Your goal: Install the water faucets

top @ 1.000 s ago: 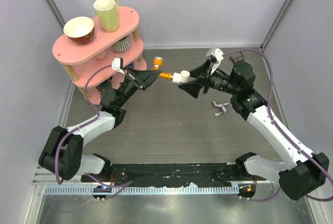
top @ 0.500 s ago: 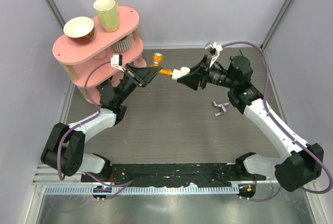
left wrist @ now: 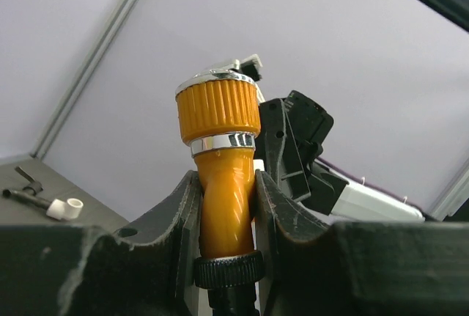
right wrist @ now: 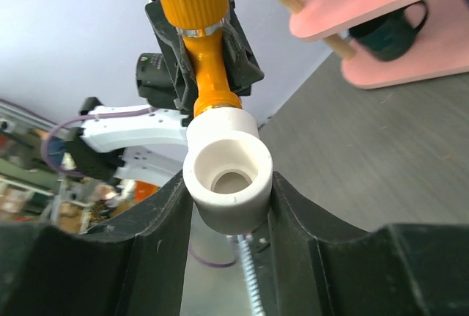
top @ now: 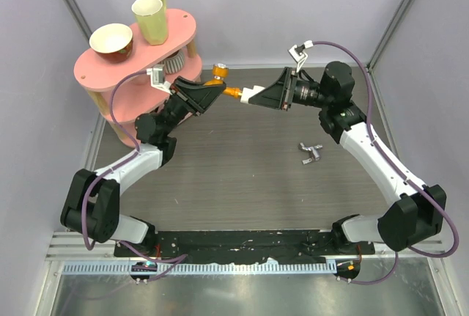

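Note:
My left gripper is shut on the orange tap, whose ribbed knob with silvery rings points up in the left wrist view. My right gripper is shut on the white pipe fitting, held against the tap's end above the table. In the right wrist view the fitting sits between my fingers with its open end toward the camera, and the orange tap runs out of its far side into the left gripper.
A pink three-tier shelf with a bowl and a yellow mug stands at the back left. A small silver tap piece lies on the table at the right. A dark tap piece with a white end shows in the left wrist view.
Both grippers have lifted and moved toward the back with the tap and fitting. The right gripper has turned and the joined parts sit closer to the shelf.

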You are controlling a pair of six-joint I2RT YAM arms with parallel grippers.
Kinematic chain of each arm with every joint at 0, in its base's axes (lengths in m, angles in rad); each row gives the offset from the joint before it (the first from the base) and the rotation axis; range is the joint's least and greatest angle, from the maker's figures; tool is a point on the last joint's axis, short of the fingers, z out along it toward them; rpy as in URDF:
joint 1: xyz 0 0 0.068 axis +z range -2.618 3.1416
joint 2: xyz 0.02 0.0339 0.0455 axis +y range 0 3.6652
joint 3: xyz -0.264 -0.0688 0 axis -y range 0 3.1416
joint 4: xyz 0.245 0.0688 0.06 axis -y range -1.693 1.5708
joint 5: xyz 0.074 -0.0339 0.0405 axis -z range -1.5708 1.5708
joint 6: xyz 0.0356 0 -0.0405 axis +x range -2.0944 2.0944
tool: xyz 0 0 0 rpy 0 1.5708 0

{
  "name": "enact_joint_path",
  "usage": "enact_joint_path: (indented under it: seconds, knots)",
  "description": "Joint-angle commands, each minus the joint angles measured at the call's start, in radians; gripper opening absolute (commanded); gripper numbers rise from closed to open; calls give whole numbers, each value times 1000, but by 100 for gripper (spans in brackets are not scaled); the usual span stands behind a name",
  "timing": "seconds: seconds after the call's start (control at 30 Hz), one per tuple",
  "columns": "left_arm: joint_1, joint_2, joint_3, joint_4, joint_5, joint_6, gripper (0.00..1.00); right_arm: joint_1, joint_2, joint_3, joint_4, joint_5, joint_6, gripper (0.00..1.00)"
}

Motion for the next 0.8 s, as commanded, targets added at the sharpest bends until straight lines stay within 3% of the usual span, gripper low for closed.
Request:
enact_joint_path:
  seconds: [0.0, 0.1, 0.3, 0.37, 0.5, 0.63, 0.77]
  knots:
    - [-32, -14, 25, 207, 218, 225, 0, 17, 34, 63, 181, -48, 353, 1]
    - [-32, -25, 19, 209, 232, 261, 0, 17, 61, 54, 288, -81, 505, 1]
    - [-31, -43, -4, 207, 178, 254, 0, 16, 78, 77, 269, -81, 505, 4]
    - [-28, -40, -30, 196, 65, 185, 0, 16, 77, 103, 217, -78, 433, 27]
    - [-26, -30, -65, 196, -108, 19, 0, 16, 51, 155, -45, -24, 150, 74]
    - [-28, -48, -75, 160, -184, -67, 0, 16, 24, 161, -132, 27, -62, 84]
    - [-29, -106, -75, 1, -228, -91, 0, 16, -9, 166, -240, 128, -258, 90]
